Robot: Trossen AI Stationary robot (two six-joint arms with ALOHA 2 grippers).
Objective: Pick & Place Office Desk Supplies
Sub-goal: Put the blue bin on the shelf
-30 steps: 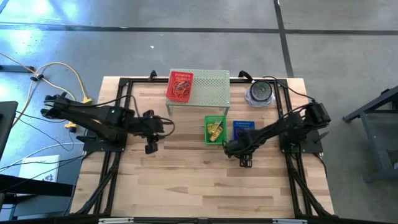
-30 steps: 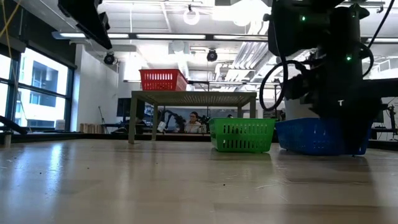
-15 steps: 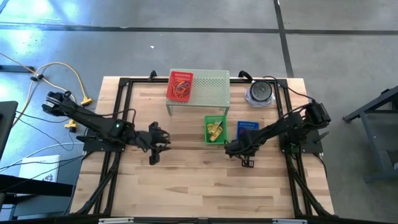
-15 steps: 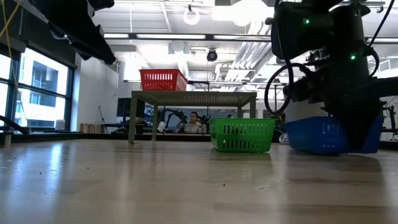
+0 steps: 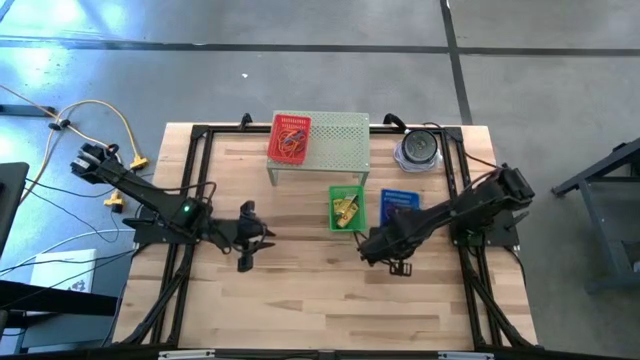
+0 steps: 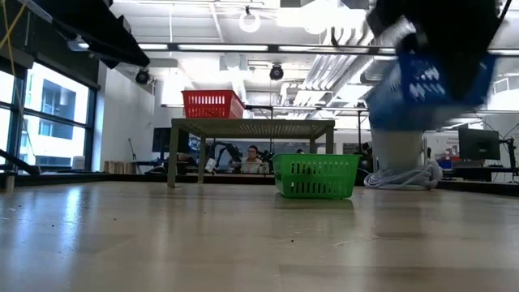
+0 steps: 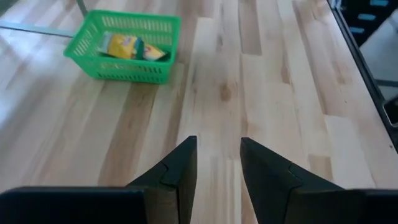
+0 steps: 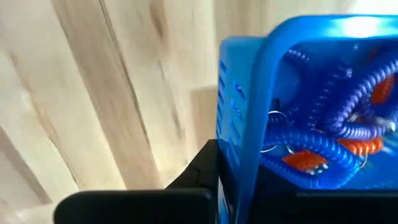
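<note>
The right gripper (image 5: 396, 262) is clamping its fingers on the rim of the blue basket (image 6: 428, 91) and is carrying it clear of the table (image 5: 300, 300); in the low view the basket is hanging in the air, well above the wood, and in the high view it is showing at about 3 o'clock from the green basket (image 5: 347, 208). Inside it, coiled blue, purple and orange cords (image 8: 336, 134) are lying tangled (they look more like spiral coils than flat bands). The left gripper (image 5: 250, 248) is hovering over bare wood at about 9 o'clock from the green basket, its 2 fingers standing slightly apart and holding nothing. The yellow boxes (image 7: 129, 48) are lying in the green basket, and the red basket (image 5: 289, 138), with orange and blue loops inside it, is sitting on the small perforated shelf (image 5: 340, 140) at 12 o'clock on the table. A lidded round container (image 5: 418, 148) is standing at about 1 o'clock. By my reading, the step in hand is relocating the blue basket with its contents. The next move is calling for a level carry so nothing spills, then a gentle set-down before the fingers release the rim; where it belongs, the pictures are not telling.
</note>
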